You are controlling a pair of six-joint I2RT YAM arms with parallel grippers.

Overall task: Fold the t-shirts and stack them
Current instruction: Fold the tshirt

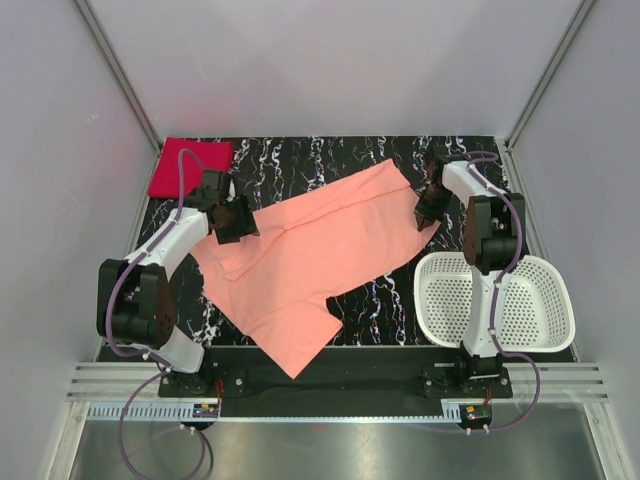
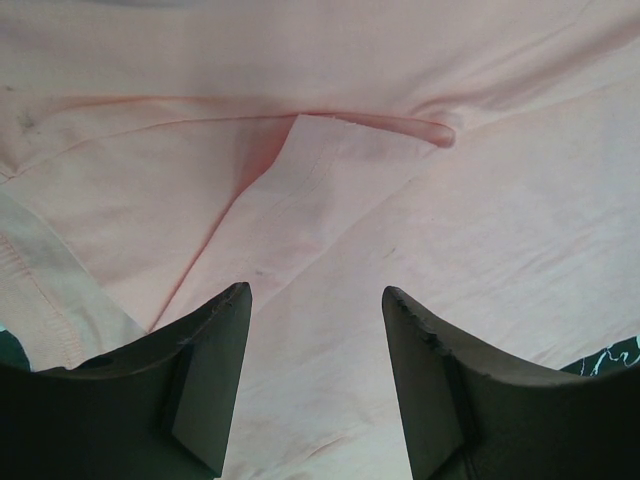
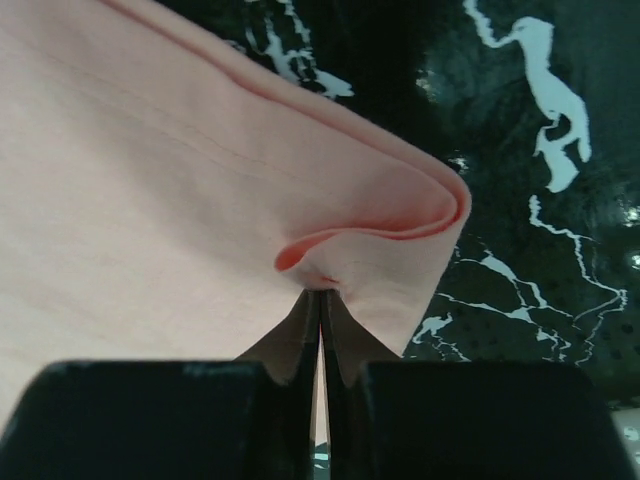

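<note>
Folding the salmon t-shirt [image 1: 310, 255]: the garment lies spread and skewed across the middle of the black marbled table [image 1: 370, 160], with one sleeve pointing toward the near edge and its far right corner doubled over. The right gripper [image 3: 320, 300] is clenched on that doubled edge, jaws pressed together with cloth between them. The left gripper [image 2: 315, 320] hangs over the shirt's left side with its fingers [image 2: 215, 350] spread apart above a creased seam, grasping nothing. The red t-shirt [image 1: 188, 166], already a neat rectangle, sits in the far left corner, apart from the salmon one. Judged step: an early fold, with stacking not yet done. The next move likely calls for the left fingers to close on cloth so both arms can carry an edge across together. The white perforated basket [image 1: 545, 310], at near right, shows nothing inside, though the right arm hides part of it.
</note>
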